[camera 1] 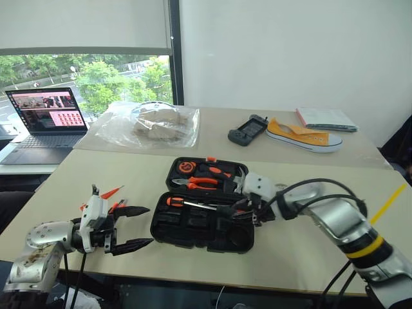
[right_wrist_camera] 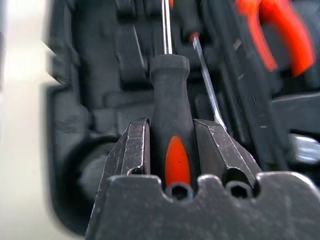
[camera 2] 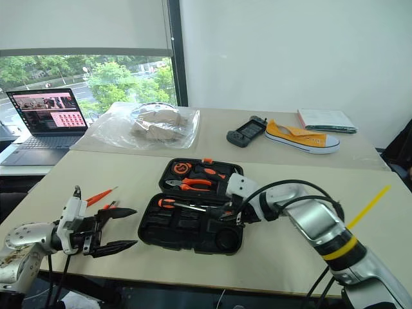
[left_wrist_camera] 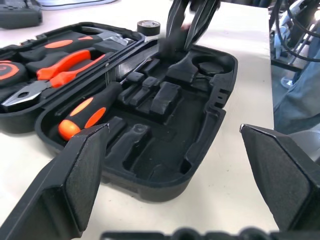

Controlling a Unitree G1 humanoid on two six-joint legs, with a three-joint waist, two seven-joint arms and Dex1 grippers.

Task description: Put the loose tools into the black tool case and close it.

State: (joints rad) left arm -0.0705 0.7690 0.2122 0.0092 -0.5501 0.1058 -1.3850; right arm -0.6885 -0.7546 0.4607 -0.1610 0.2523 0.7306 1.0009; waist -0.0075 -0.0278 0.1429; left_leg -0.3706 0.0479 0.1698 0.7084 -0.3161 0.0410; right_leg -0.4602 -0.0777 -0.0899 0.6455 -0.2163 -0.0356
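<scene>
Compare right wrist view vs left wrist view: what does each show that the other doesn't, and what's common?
Right wrist: the right gripper shut on a black-orange screwdriver, its shaft pointing into the case, close up.
Left wrist: the left gripper with fingers wide open and nothing between them, the small dark tape roll on the table beyond the case, and a second screwdriver's handle lying in a slot.
Both: the open black tool case with moulded slots and the orange-handled pliers.

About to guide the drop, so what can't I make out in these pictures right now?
- Held screwdriver: its tip is cut off by the right wrist view's edge.
- Loose tools: partly hidden behind the left gripper in the head views.
- Tape roll: too small to read, left wrist view.
</scene>
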